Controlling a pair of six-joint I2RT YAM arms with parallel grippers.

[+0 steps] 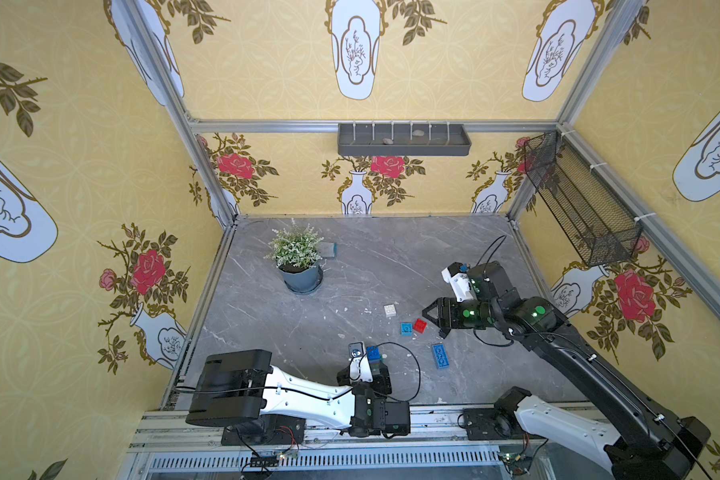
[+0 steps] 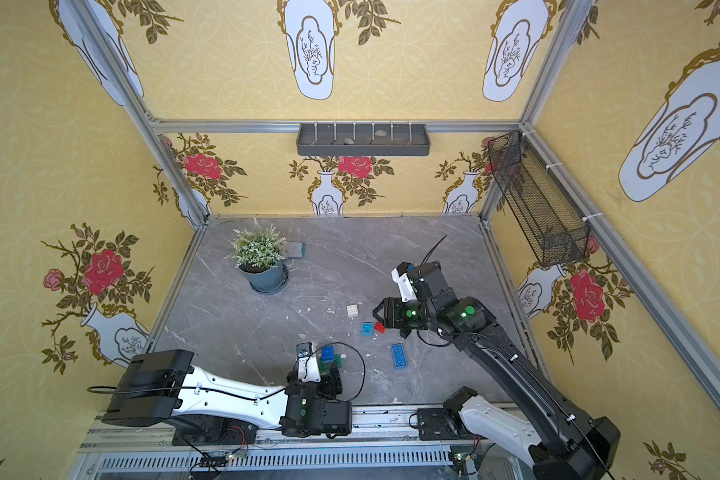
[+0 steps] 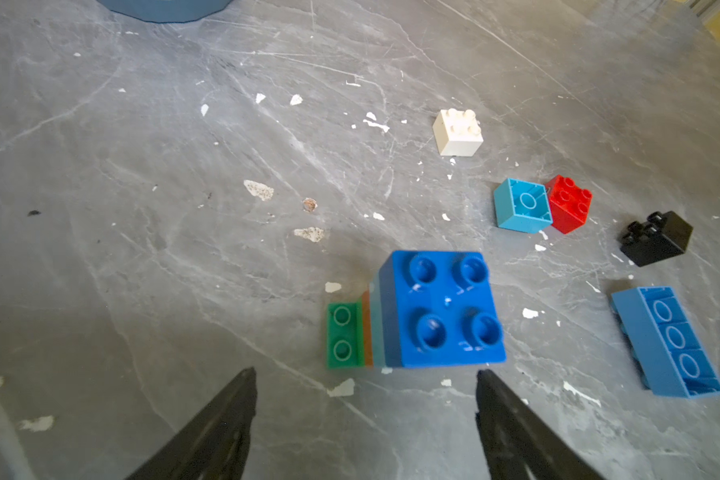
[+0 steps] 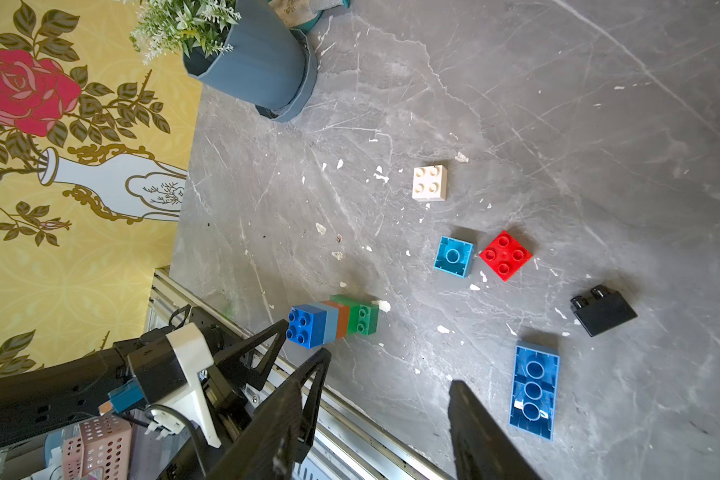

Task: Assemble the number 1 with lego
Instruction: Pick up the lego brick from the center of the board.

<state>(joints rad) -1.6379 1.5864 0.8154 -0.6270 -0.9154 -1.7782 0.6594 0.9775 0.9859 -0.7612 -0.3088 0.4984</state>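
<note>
lego stack (image 3: 437, 309), blue brick on top, green base, stands near front edge of tabletop (image 1: 267, 332). left gripper (image 3: 366, 376) just short of it, fingers spread, empty. right gripper (image 1: 433, 322) hovers beside red brick (image 1: 420, 325), fingers apart, empty.

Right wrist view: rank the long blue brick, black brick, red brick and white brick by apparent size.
1. long blue brick
2. black brick
3. red brick and white brick: too alike to rank.
</note>
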